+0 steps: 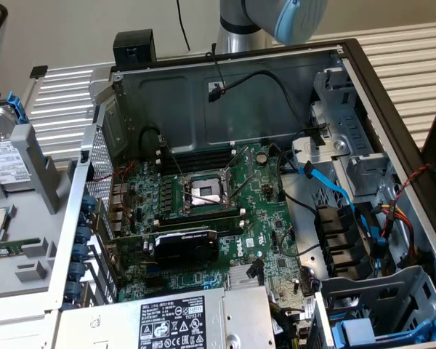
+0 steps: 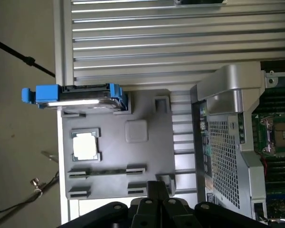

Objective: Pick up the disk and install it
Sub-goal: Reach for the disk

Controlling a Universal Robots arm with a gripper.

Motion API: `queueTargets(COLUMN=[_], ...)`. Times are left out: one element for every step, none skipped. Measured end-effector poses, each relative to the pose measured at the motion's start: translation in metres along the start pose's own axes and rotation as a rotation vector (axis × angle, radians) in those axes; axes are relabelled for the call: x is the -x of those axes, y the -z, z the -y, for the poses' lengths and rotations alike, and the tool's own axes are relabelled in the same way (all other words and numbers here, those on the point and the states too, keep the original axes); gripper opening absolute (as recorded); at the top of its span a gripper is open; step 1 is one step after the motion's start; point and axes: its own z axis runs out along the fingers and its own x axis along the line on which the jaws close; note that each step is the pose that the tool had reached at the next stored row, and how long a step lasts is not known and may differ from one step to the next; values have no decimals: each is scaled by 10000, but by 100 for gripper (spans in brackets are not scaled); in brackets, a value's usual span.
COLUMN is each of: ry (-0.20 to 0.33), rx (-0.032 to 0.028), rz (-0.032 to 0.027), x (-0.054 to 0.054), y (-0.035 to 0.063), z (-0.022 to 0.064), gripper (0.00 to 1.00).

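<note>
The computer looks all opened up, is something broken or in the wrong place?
Nothing looks broken. The computer case lies open, its processor socket is empty, and the square chip sits outside on the grey tray, near the disk, which stands on edge in a slot there.

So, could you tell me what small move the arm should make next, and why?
Probably open the gripper. Its jaws are shut on nothing, and the disk stands on edge in the grey tray, apart from the gripper and not yet grasped. Shut jaws could not likely take hold of it.
</note>
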Motion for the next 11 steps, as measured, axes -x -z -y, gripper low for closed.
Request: queueTargets(ry=[0,1,2,1,1,0,1,1,1,1,1], rx=[-3,-6,-11,-16,-20,-25,-29,-31,-31,-31,-30], rz=[1,1,0,0,1,2,1,1,2,1,2], x=[-9,-21,-36,-52,-69,-91,-117,-148,-183,-219,-255], y=[-2,-3,-3,-4,-6,-7,-7,-7,-7,-7,-7], z=[-29,-59,-89,-120,-148,-178,-199,-215,-228,-240,-248], gripper=[11,11,11,11,11,11,11,11,11,11,11])
